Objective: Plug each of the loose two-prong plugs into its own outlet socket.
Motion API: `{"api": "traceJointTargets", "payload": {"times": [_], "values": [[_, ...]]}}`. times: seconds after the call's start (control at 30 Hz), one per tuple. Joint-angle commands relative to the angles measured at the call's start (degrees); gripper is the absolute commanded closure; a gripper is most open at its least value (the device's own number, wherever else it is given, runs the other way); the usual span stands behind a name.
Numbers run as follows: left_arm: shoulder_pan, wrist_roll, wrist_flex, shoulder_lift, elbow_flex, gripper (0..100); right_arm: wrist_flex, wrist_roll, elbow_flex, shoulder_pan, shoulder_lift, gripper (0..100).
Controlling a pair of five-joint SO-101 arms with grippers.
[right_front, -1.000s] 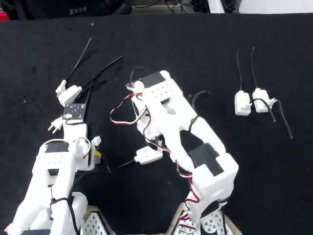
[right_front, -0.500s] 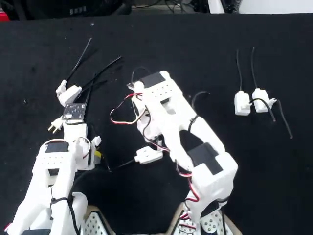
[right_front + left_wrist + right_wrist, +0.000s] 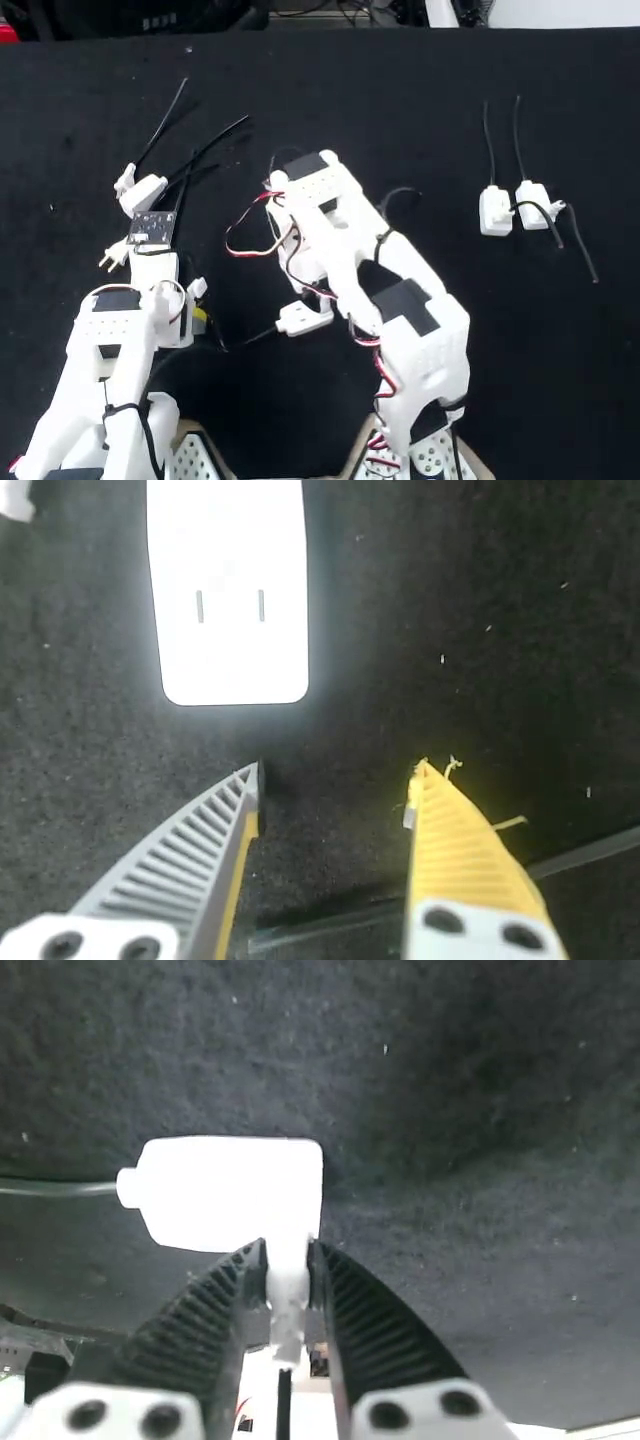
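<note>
White outlet socket lies mid-surface (image 3: pixel 420 100) on the near side, with the right tool (image 3: pixel 287 1255) pinched shut on a plug at its edge. Left tool (image 3: pixel 337 772) gapes wide and empty, just short of a two-slot outlet socket (image 3: pixel 232 590) at far left. Step looks like plugging in. Next: open, let go of the plug, move away.

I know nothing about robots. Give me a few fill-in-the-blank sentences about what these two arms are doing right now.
The left gripper stands ___, with nothing in it.
The white socket ahead of it has ___ slots.
The right gripper is shut on a ___ plug.
The table cover is ___.
Missing words: open; two; white; black.
</note>
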Motion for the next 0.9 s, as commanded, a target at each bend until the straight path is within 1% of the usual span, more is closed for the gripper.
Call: {"api": "traceJointTargets", "payload": {"times": [0.0,0.13,0.23,0.3,0.37,0.4,0.43,0.5,0.57,0.6,0.67,0.8,0.87], "values": [[0.8,0.7,-1.0,-0.7,0.0,76,-4.4,0.7,2.6,-2.7,-1.2,98.8],[0.8,0.7,-1.0,-0.7,0.0,76,-10.5,0.4,9.2,-7.5,-6.0,98.8],[0.8,0.7,-1.0,-0.7,0.0,76,-11.3,0.8,10.3,-9.1,-9.6,97.5],[0.8,0.7,-1.0,-0.7,0.0,76,-10.4,0.9,9.9,-9.1,-11.4,89.7],[0.8,0.7,-1.0,-0.7,0.0,76,-9.2,1.6,8.9,-9.1,-12.6,78.4],[0.8,0.7,-1.0,-0.7,0.0,76,-8.7,3.5,8.0,-9.2,-13.3,73.4],[0.8,0.7,-1.0,-0.7,0.0,76,-8.1,5.6,6.9,-9.3,-14.2,70.8],[0.8,0.7,-1.0,-0.7,0.0,76,-6.4,8.1,2.9,-9.3,-16.6,70.4],[0.8,0.7,-1.0,-0.7,0.0,76,-4.0,10.4,-1.8,-9.2,-19.6,72.2],[0.8,0.7,-1.0,-0.7,0.0,76,-2.8,12.6,-4.0,-9.3,-21.1,73.3],[0.8,0.7,-1.0,-0.7,0.0,76,-1.1,19.6,-6.9,-9.4,-23.3,73.9],[0.1,1.0,-1.0,-0.7,-0.3,76,-0.4,39.5,-5.1,-9.9,-25.9,72.7],[-2.0,1.1,-1.0,-0.7,-0.6,76,-0.9,46.2,-2.7,-10.6,-25.9,72.6]]}}
